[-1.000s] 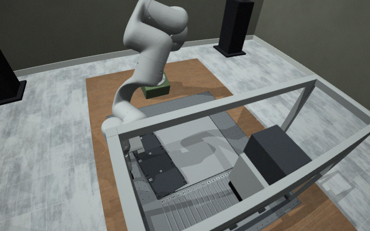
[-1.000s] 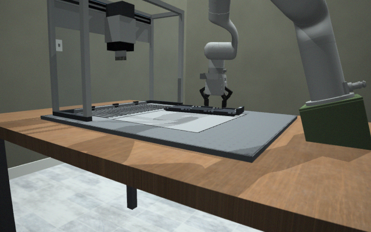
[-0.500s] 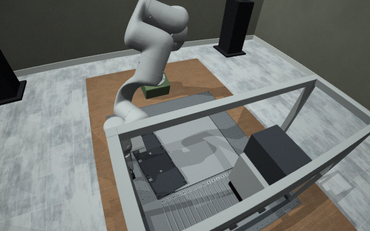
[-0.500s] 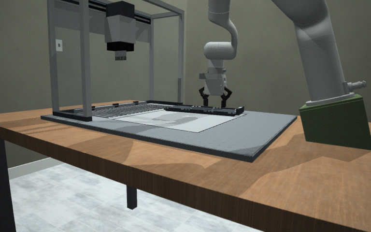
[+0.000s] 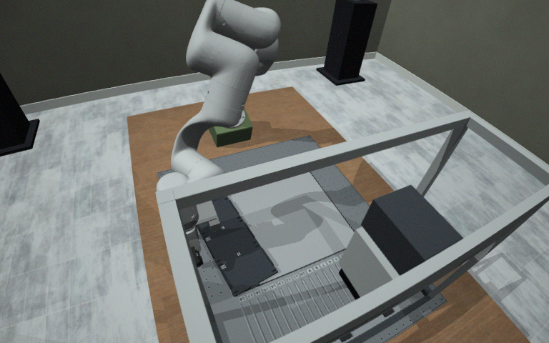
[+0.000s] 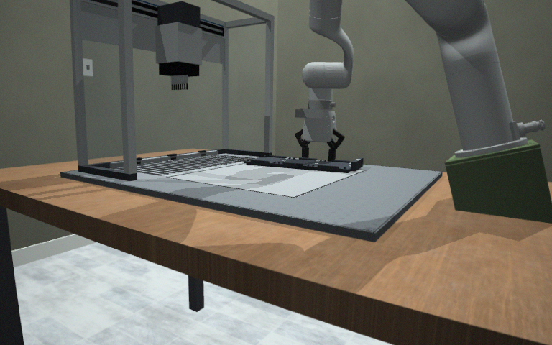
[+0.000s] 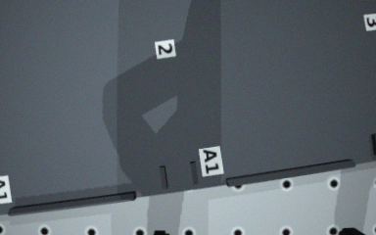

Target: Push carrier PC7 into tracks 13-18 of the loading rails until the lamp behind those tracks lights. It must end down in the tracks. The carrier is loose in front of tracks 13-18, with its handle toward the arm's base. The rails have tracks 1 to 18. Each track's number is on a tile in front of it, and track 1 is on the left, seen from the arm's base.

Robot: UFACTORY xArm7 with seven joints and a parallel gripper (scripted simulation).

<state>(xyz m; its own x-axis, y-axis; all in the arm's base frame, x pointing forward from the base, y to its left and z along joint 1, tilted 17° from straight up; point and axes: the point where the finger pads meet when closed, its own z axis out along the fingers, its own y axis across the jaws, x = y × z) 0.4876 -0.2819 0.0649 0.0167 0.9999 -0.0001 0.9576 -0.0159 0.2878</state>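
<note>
Top view: carrier PC7 (image 5: 246, 246) (image 6: 302, 163) (image 7: 279, 88) lies flat in front of the high-number tracks of the loading rails (image 5: 273, 309) (image 6: 175, 164), not in them yet. It is long and dark, and its long way runs from the arm's side to the rails. The handle (image 6: 358, 164) end points back to the arm's base, a green block (image 5: 232, 135) (image 6: 498, 182). The tool (image 5: 197, 256) (image 6: 318, 153) (image 7: 255, 233) is down low by the carrier's long side, on the track 18 side, so the carrier is to the tool's left if you look out from the base. The tool is wide open with nothing in it. From the wrist, its two black tips are over the deck with holes (image 5: 214, 279) (image 6: 407, 182) (image 7: 310, 206), with a small gap to the carrier. That view also shows the carrier's side a bit crooked next to the rows of holes. So I think the job now is to make it straight with a soft nudge on that side. Then the tool should go round to the handle end and push toward the rails. If it pushes while the carrier is crooked, the front may catch on a track. I can't see the lamp.
</note>
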